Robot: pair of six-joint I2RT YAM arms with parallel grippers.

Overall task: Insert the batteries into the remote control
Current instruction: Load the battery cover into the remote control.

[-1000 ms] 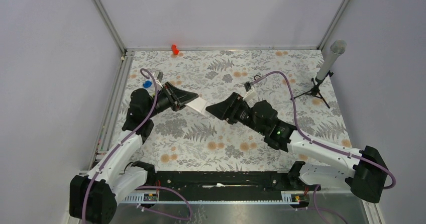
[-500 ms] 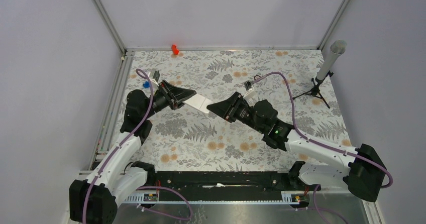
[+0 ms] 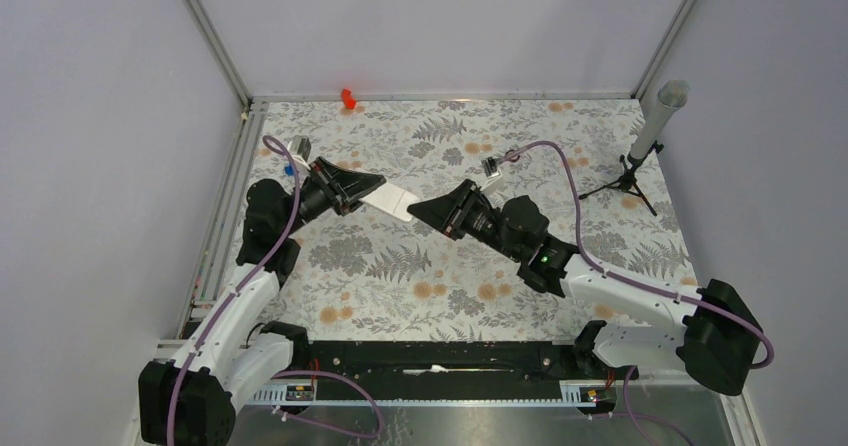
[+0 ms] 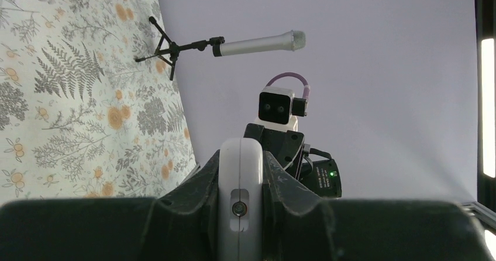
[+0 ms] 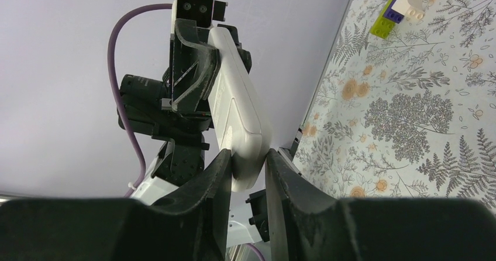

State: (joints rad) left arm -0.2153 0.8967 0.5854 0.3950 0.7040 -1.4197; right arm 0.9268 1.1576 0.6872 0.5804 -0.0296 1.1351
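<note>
The remote control (image 3: 393, 202) is a slim white bar held in the air above the floral table, between the two arms. My left gripper (image 3: 366, 192) is shut on one end of it; the left wrist view shows the remote (image 4: 240, 182) edge-on, clamped between both fingers. My right gripper (image 3: 426, 212) is shut on the opposite end. In the right wrist view both fingers (image 5: 217, 173) press the rounded tip of the remote (image 5: 237, 112). The batteries are out of view.
A microphone on a small tripod (image 3: 648, 138) stands at the right edge of the table. A bright red plastic piece (image 3: 347, 97) lies by the back wall. Lime and white toy bricks (image 5: 399, 4) lie behind the left arm. Metal frame posts mark the back corners.
My right gripper has moved left onto the remote's free end and closed on it. The left arm has shifted the remote slightly to the left.
</note>
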